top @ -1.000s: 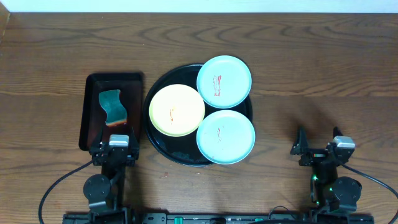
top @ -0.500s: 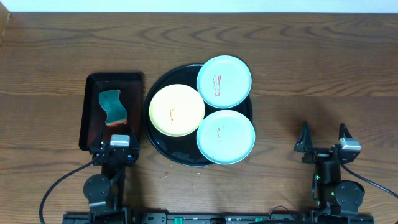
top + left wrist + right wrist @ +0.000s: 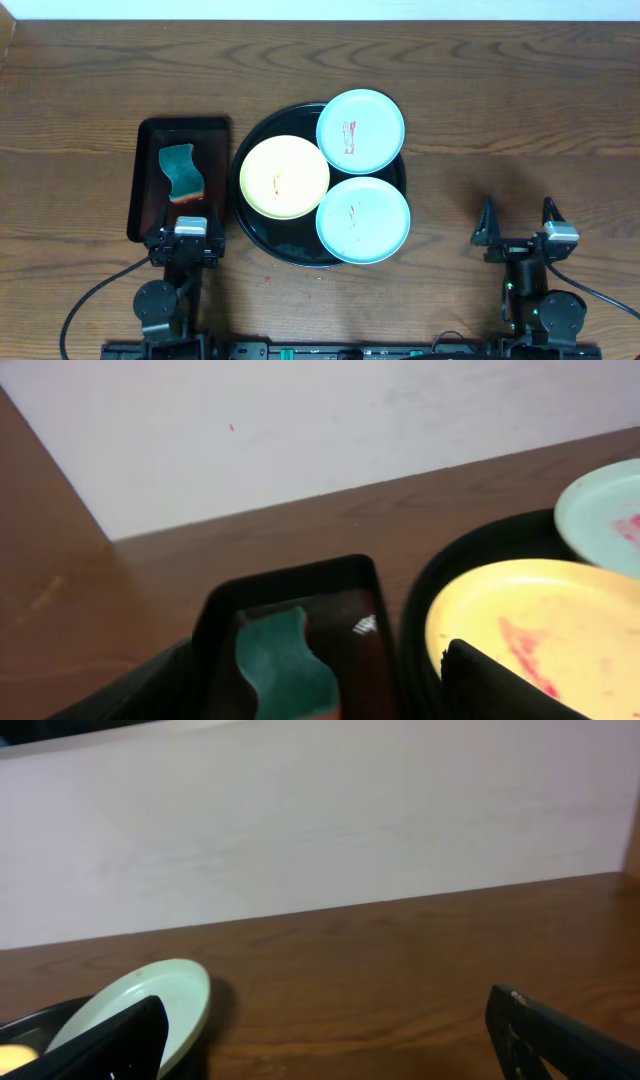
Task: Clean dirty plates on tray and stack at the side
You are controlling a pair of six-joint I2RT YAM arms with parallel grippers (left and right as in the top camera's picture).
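A robotics lab bench is indicated. A dark brown wood-grain table (image 3: 520,120) is backed by a bare white wall (image 3: 320,830), with black cables (image 3: 97,288) at its near edge.

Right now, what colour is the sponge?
The sponge is teal with an orange edge; overhead shows it best.

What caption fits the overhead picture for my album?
Three smeared plates on the black tray, sponge in the red tray, both grippers open.
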